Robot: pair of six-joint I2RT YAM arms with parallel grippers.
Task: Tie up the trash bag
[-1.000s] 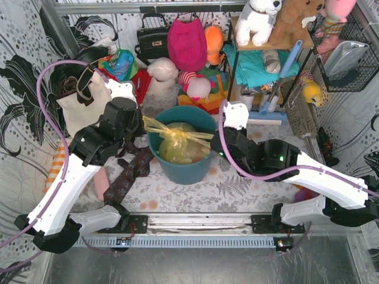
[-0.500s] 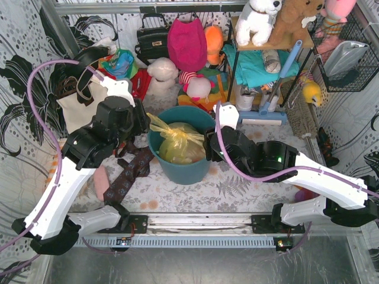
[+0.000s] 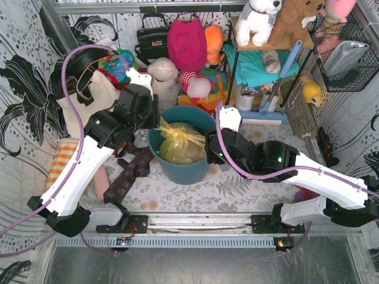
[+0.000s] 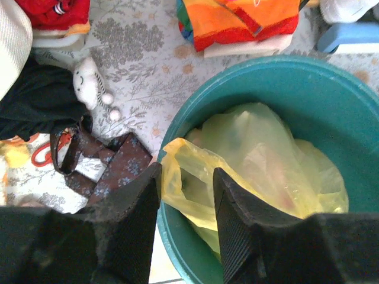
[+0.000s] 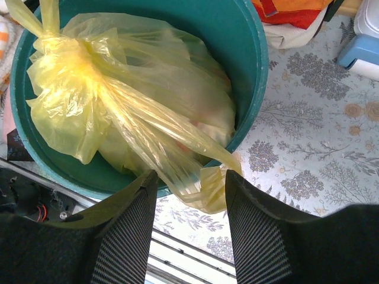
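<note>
The trash bag (image 3: 177, 142) sits bunched inside the teal bin (image 3: 180, 173), between my two tools. My left tool (image 4: 186, 177) stands half open, one bag ear loose between its fingers. My right tool (image 5: 190, 177) stands likewise around the other tail. A second ago both were shut, pulling the ears taut; now the ears sag.

1. Looks like a mock-up home corner built inside a robot rig, honestly.
2. Homey bits: plush toys (image 3: 257, 18), a black handbag (image 3: 152, 38), a floral tablecloth (image 3: 225, 189).
3. Rig bits: a metal rail (image 3: 201, 223) and patterned wall panels (image 3: 23, 89).
</note>
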